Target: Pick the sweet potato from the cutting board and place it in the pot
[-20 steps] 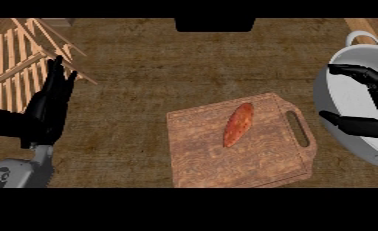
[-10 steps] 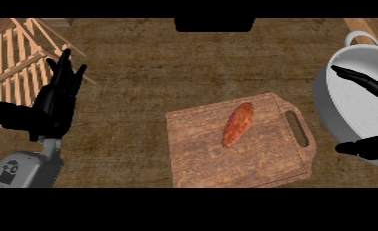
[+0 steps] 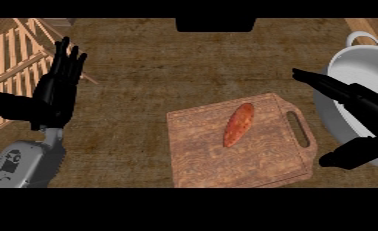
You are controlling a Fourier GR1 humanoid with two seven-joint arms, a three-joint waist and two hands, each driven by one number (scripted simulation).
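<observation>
A slatted rack [image 3: 22, 50] of pale wood sits at the far left, its thin bars running at a slant. Just beside it the left hand [image 3: 53, 95], matte black on a smooth grey forearm [image 3: 26, 162], rests near the left edge with its fingers [image 3: 68, 61] straight, pointing up and held close together, holding nothing. The counter [image 3: 162, 70] is dark brown with a coarse, grainy surface.

Right of the middle lies the cutting board [image 3: 221, 162], a rectangle of reddish, streaky wood with rounded corners, turned slightly askew. A long rounded slot [image 3: 298, 129] is cut through its right end as a handle. The sweet potato [image 3: 238, 124] lies on the board's upper middle part, orange-red, smooth, long and tapered at both ends, set on a diagonal with its upper end toward the right.

At the right edge stands the pot [image 3: 359, 62], round, pale grey metal with a loop handle [image 3: 359, 37] at its far side. The right hand [image 3: 353, 95] shows over the pot's near rim, its fingers stretched straight toward the left and its thumb [image 3: 348, 153] spread wide below them, grasping nothing.

Counted: one rack, one board, one sweet potato, one pot, two hands.

The sweet potato touches neither hand. It is well apart from the left hand's fingers, and to the left of the right hand's fingertips, with the handle slot between it and the thumb
</observation>
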